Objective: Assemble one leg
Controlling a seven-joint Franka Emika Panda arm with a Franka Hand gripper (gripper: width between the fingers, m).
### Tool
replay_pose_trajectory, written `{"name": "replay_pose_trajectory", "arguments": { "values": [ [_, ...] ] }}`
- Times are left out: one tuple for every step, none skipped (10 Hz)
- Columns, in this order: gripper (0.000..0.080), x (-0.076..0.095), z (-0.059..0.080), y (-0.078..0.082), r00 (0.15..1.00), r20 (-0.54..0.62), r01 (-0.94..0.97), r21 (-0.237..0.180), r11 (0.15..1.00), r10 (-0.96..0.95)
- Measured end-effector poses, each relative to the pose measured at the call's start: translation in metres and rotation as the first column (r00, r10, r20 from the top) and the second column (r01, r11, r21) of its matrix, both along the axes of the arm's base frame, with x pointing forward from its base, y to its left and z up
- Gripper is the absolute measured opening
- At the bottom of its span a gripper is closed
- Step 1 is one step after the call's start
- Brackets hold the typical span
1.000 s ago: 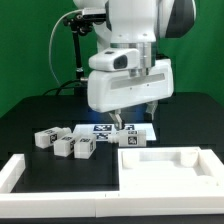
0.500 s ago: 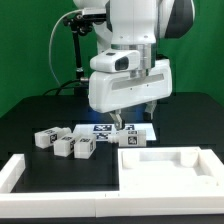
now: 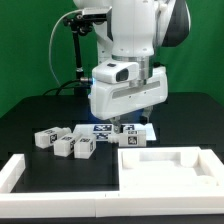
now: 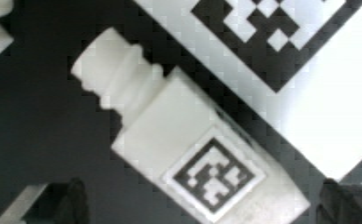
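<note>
Exterior view's left: three spare legs (image 3: 63, 146) sat grouped on the tabletop (image 3: 25, 120) | centre: end effector (image 3: 128, 122) had moved down and sideways since a second ago, jaws apart, hovering over the leg (image 3: 131, 139) beside the marker board (image 3: 100, 128) | judgement: was aligning for a grasp, nothing held.

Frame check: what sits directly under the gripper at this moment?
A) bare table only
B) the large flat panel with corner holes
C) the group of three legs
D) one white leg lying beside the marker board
D: in the wrist view a leg with a square tag lies between the open jaws of the gripper, next to the marker board. In the exterior view, the three other legs sit off to the exterior view's left.
</note>
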State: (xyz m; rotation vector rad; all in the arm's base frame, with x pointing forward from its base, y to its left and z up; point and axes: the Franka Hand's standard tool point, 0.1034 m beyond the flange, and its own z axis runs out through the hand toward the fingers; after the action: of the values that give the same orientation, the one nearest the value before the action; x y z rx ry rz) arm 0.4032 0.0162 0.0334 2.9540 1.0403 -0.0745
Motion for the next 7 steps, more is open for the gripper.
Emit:
{"name": "replay_pose_trajectory", "arguments": {
  "values": [
    [0.0648,-0.003,-0.006,0.001,1.000,-0.006,-0.001,-0.004,1.000,0.001],
    [0.0648,-0.006,-0.011,0.001,1.000,-0.011,-0.004,-0.008,1.000,0.004],
    [0.0648,-0.008,-0.015,0.001,1.000,-0.018,-0.004,-0.010,1.000,0.004],
    [0.0648,-0.009,-0.020,0.002,1.000,-0.026,-0.006,-0.013,1.000,0.005],
    [0.0648,-0.010,-0.023,0.000,1.000,-0.022,-0.004,-0.017,1.000,0.004],
    [0.0648,-0.010,-0.023,-0.001,1.000,-0.024,-0.003,-0.018,1.000,0.003],
    [0.0648,-0.010,-0.023,-0.001,1.000,-0.024,-0.003,-0.018,1.000,0.003]
  ]
}}
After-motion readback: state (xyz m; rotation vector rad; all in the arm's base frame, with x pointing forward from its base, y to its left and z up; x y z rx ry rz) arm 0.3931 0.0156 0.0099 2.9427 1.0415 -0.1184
